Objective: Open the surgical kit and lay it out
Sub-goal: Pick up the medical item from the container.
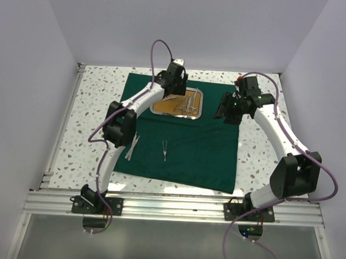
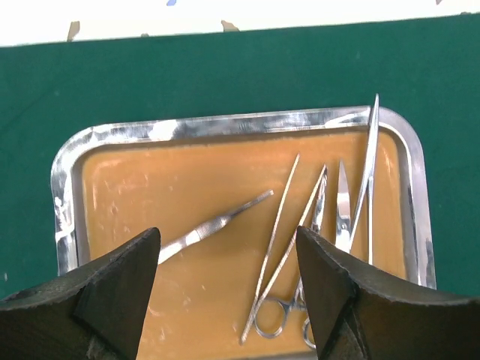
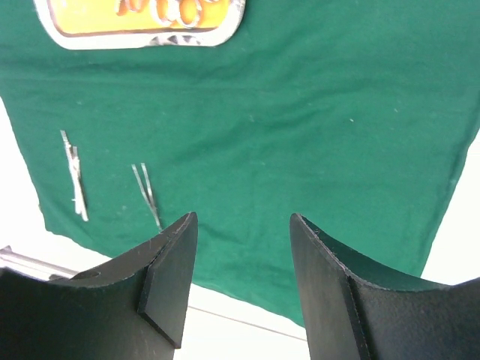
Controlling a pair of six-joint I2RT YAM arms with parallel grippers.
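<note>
Open-jawed and empty, the left gripper (image 2: 229, 241) hovers over the steel tray (image 2: 240, 121); the right gripper (image 3: 244, 221), likewise open, over green cloth (image 3: 315, 112).

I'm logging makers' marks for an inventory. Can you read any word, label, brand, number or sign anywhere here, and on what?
No readable text in any view.
Tray: no stamp or engraving shows.
Cloth: plain, no tag.
Instruments: no markings show; any engraving would be too small to read.
Left arm and right arm: no legible lettering.
</note>
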